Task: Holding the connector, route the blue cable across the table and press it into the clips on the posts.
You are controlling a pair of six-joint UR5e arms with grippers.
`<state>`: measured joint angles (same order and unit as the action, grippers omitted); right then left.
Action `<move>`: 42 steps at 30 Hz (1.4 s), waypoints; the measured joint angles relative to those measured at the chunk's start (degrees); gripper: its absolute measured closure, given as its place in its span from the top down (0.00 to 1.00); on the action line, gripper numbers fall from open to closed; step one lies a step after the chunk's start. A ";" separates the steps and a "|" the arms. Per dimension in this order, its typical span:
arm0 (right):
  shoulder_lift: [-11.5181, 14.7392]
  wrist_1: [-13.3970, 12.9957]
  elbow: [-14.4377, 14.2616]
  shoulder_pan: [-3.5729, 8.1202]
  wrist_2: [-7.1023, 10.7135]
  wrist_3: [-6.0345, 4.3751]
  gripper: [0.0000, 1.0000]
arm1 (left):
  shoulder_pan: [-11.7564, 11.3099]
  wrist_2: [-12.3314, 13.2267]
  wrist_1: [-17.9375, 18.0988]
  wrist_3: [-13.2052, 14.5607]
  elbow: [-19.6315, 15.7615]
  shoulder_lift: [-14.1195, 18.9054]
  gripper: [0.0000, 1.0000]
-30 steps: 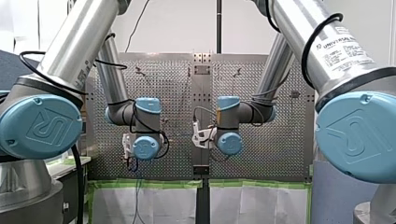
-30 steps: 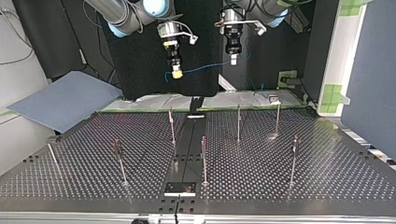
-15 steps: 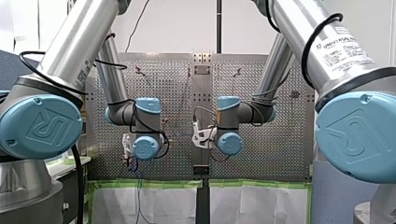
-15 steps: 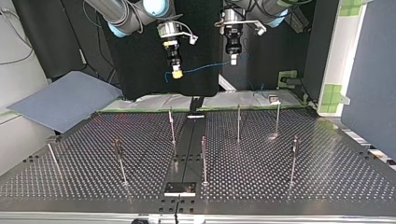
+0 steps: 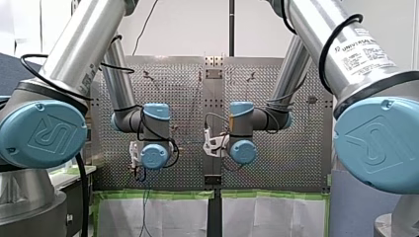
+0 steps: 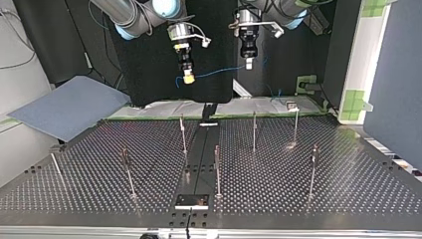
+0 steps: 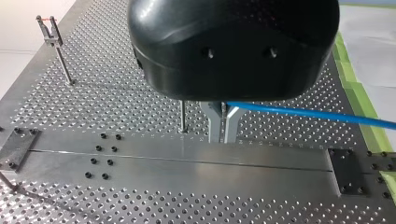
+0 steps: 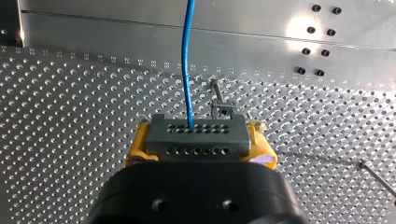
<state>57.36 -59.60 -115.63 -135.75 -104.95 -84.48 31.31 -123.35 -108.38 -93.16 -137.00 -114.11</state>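
- Broadly, noted a perforated metal table (image 6: 308, 194) split by a dark centre rail (image 6: 198, 164); thin posts (image 6: 217, 169) upright on both sides of the rail, some topped with clips (image 7: 49, 29).
- Past the rail's arm-side end, seen green-taped white sheeting (image 6: 259, 105) and a black backdrop (image 6: 149, 59); at the top view's left of the rail, a blue-grey board (image 6: 64, 107).
- High above that end of the rail, found my right gripper (image 6: 188, 78) clamped on the connector (image 8: 196, 135) with yellow pads (image 8: 135, 149).
- Across the rail from it, found my left gripper (image 7: 223, 123) pinching the blue cable (image 6: 219, 72), strung in mid-air between the two grippers.
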 joint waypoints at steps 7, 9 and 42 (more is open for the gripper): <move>0.00 0.00 0.00 0.00 0.00 0.00 0.00 | 0.00 0.00 0.00 0.00 0.00 0.00 0.00; 0.00 0.00 0.00 0.00 0.00 0.00 0.00 | 0.00 0.00 0.00 0.00 0.00 0.00 0.00; 0.00 0.09 0.00 0.00 0.09 0.00 0.00 | -0.61 0.44 -1.93 0.00 0.70 -0.53 0.00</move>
<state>57.36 -59.51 -115.63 -135.75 -104.86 -84.48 30.70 -122.91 -110.31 -93.16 -136.30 -114.64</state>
